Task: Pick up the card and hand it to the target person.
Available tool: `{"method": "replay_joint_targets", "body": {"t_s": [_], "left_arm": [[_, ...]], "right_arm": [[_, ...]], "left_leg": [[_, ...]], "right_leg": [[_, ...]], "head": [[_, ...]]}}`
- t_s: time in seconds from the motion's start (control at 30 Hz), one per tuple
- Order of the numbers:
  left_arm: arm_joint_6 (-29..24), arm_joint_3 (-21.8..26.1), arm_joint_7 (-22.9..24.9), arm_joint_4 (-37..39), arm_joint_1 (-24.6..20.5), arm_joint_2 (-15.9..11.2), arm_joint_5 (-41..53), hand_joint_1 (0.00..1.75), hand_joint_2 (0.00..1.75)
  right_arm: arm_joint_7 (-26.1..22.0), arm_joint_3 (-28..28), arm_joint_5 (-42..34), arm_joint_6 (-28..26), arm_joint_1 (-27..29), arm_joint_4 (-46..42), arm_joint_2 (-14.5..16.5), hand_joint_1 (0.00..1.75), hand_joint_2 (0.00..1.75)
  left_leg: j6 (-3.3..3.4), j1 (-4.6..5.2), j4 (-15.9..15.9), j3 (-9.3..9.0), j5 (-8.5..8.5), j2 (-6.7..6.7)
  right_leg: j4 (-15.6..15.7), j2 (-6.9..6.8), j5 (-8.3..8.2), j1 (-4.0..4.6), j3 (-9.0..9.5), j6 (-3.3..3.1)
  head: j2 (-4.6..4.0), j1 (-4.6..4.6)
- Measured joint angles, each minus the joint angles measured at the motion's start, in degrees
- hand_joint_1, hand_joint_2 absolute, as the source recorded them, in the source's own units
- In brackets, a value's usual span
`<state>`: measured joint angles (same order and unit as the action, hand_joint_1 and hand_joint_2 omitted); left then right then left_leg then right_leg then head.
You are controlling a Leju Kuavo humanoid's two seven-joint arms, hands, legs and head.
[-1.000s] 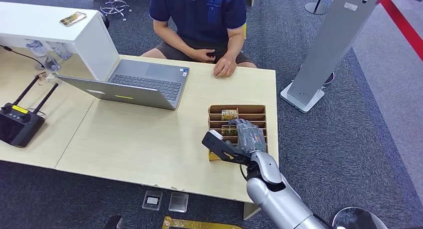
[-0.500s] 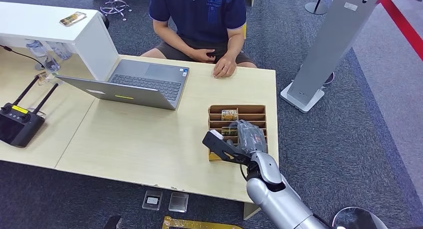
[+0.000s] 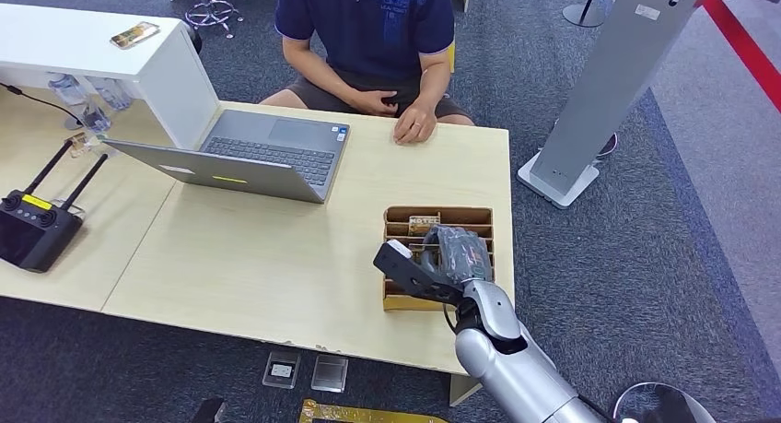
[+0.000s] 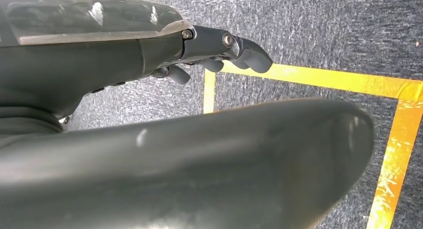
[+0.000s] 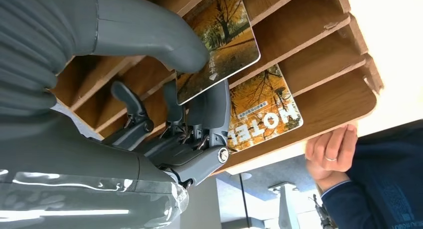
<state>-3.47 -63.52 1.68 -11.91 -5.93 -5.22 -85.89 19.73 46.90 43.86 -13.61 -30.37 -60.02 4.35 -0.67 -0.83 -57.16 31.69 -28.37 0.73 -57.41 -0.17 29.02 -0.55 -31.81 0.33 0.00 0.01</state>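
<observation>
We see a pale wooden desk spread across the head view, with grey carpet around it and a person in a dark blue shirt seated at its far side, one of the person's hands resting on the desk edge. An open grey laptop sits toward the person, and a black controller with two antennas lies on the adjoining desk at the left. Near the right end of the desk stands a cardboard card holder divided into slots. Our right hand is over that holder, its silver arm coming up from below. In the right wrist view we see the right hand pinching a card printed with an autumn tree scene, the thick grey thumb pressed on its face and darker fingers behind it, so the hand is clamped on the card; the card sits among the holder's slots and we cannot tell whether it is clear of them. A second card marked HOTEL stands in a slot just beyond. Our left hand hangs over the carpet by yellow floor tape, fingers curled a little and holding nothing; we cannot tell whether they are together or apart.
</observation>
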Motion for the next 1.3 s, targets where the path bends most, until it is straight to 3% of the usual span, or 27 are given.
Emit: {"method": "replay_joint_targets", "body": {"t_s": [0.53,1.07,1.3], "left_arm": [[-0.7,0.0,-1.0,0.0,0.0,0.0,-0.4,0.00,0.00],[-0.9,0.0,-1.1,0.0,0.3,0.0,-1.3,0.00,0.00],[-0.5,0.0,-2.0,0.0,0.2,0.0,-0.9,0.00,0.00]], "right_arm": [[0.0,-0.2,0.7,-0.3,0.2,-0.9,-0.1,1.55,1.75],[1.2,-4.4,6.6,-2.1,4.9,-19.9,-4.6,1.55,1.75],[-3.2,-5.6,6.3,-1.9,2.0,-21.2,-5.4,1.55,1.75]], "left_leg": [[0.00,0.00,0.0,-0.03,0.01,0.00],[0.00,0.00,0.0,-0.03,0.00,-0.01],[0.00,0.00,0.0,-0.01,0.01,-0.01]], "right_leg": [[0.0,0.00,0.00,0.00,0.02,0.00],[0.0,0.01,0.00,0.00,0.01,0.00],[0.0,0.01,-0.01,0.00,0.02,-0.01]], "head": [[0.00,-0.01],[0.00,0.00],[0.00,-0.07]]}}
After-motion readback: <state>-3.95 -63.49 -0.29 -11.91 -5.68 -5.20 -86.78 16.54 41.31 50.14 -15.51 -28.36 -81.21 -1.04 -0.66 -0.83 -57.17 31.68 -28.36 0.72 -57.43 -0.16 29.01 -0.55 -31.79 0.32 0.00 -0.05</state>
